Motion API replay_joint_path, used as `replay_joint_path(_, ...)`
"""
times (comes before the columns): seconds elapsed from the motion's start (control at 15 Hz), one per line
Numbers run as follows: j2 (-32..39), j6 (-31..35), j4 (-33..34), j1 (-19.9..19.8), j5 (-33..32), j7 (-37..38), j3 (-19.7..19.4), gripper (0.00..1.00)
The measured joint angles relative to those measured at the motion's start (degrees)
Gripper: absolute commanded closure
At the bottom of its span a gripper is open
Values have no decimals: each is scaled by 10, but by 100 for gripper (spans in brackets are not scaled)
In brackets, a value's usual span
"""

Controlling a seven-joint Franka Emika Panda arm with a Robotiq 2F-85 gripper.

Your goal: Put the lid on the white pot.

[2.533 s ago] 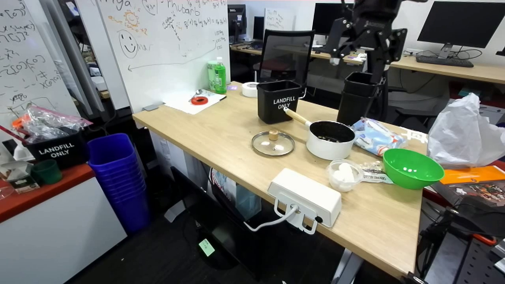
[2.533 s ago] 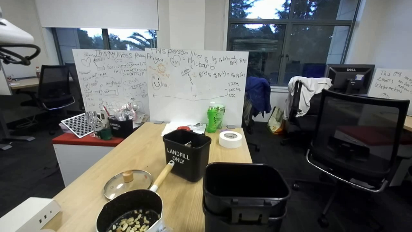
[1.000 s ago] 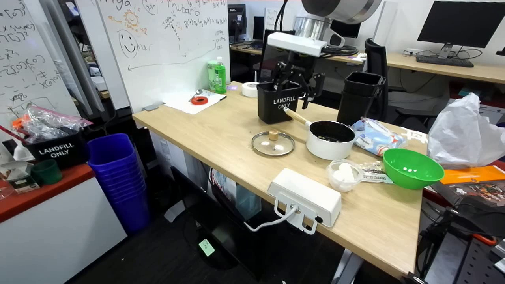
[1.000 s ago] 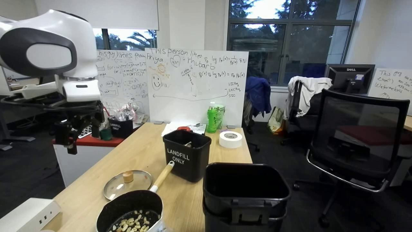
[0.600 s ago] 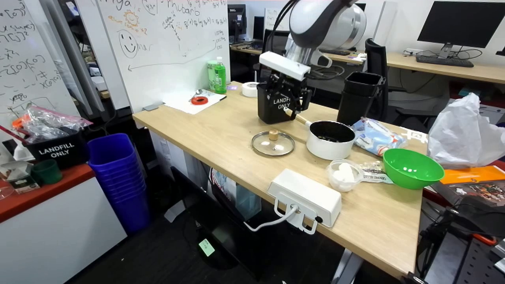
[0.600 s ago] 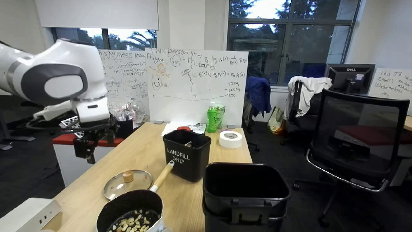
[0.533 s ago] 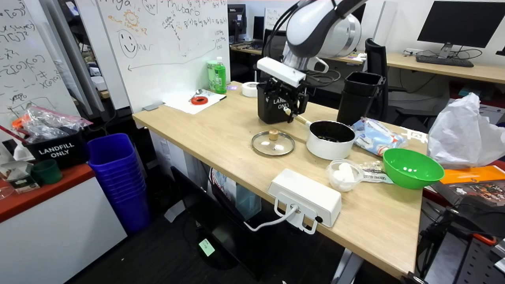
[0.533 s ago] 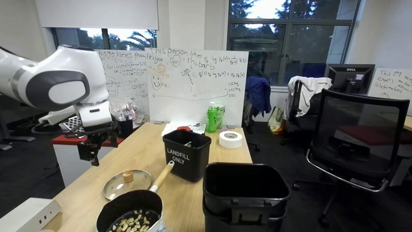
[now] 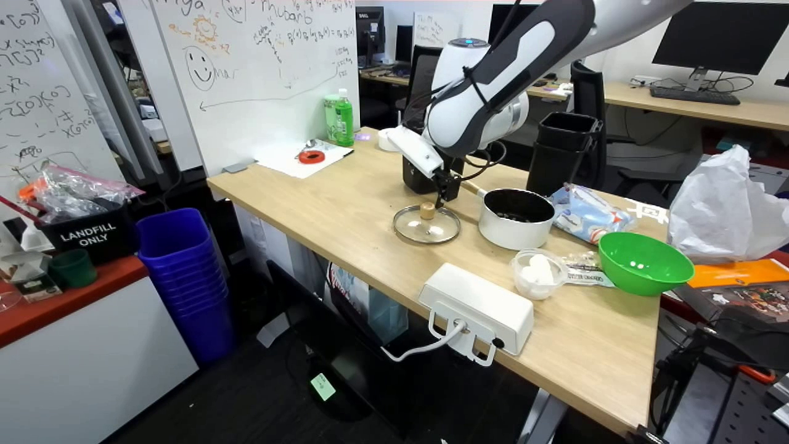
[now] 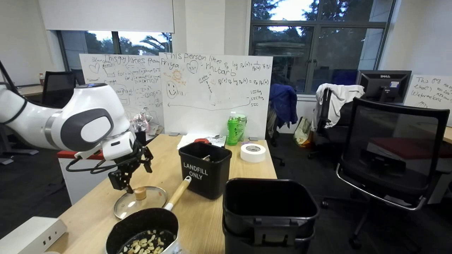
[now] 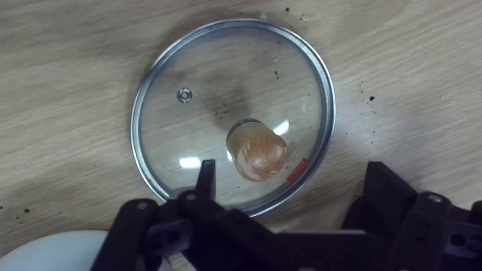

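The lid [image 9: 414, 230] lies flat on the table, with clear glass, a metal rim and a wooden knob; it also shows in an exterior view [image 10: 155, 197] and the wrist view [image 11: 165, 131]. The white pot [image 9: 515, 231] stands beside it, wooden handle pointing at a black bin; pale nut-like pieces lie inside, seen in an exterior view [image 10: 118, 233]. Its edge shows in the wrist view [image 11: 56, 252]. My gripper [image 11: 292, 165] is open and empty, tilted, low over the lid's edge. One finger is close to the knob; touching cannot be told. An exterior view [image 10: 140, 181] shows it too.
A black LANDFILL ONLY bin [image 10: 204, 173] stands just behind the lid and pot handle. Taller stacked black bins [image 9: 561, 154] stand behind the pot. A white power box [image 9: 478, 305] sits at the table edge. A plastic tub [image 9: 538, 277] and green bowl [image 9: 644, 262] stand near the pot.
My arm has swung in from high up, and the gripper has come down and tilted, reaching the lid's knob area. The lid and pot have not moved.
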Motion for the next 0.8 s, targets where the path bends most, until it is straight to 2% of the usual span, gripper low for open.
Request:
replay_joint_path(0.6,36,-52,45,1,1,39,-2,0)
replay_joint_path(0.8,39,-82,55,-5,3,39,3,7)
